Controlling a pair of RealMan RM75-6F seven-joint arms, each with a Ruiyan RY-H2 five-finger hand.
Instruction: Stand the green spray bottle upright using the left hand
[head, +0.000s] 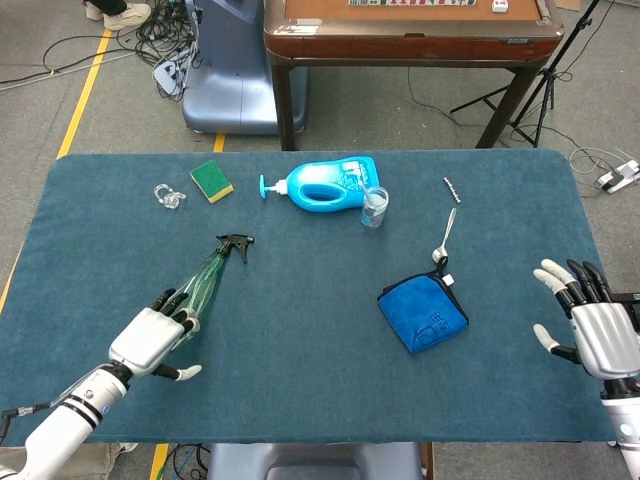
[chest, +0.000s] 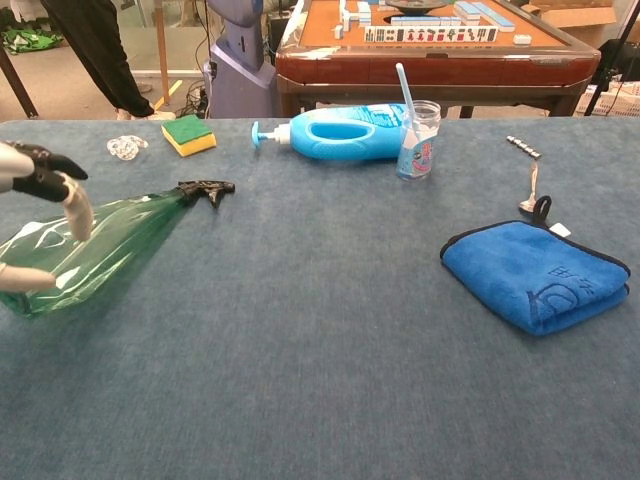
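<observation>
Left hand (head: 152, 337) open over the base of the green spray bottle (chest: 110, 245), fingers (chest: 72, 205) over its body. Bottle tilted, nozzle toward the table's (head: 300, 380) centre. Right hand (head: 592, 325) spread, holding nothing, at the right edge.

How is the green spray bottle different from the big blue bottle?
The green spray bottle is see-through with a black trigger head; the blue pump bottle is solid blue with a blue pump. The left hand is open over the green one; nothing touches the blue one. Both lie on their sides on the table.
</observation>
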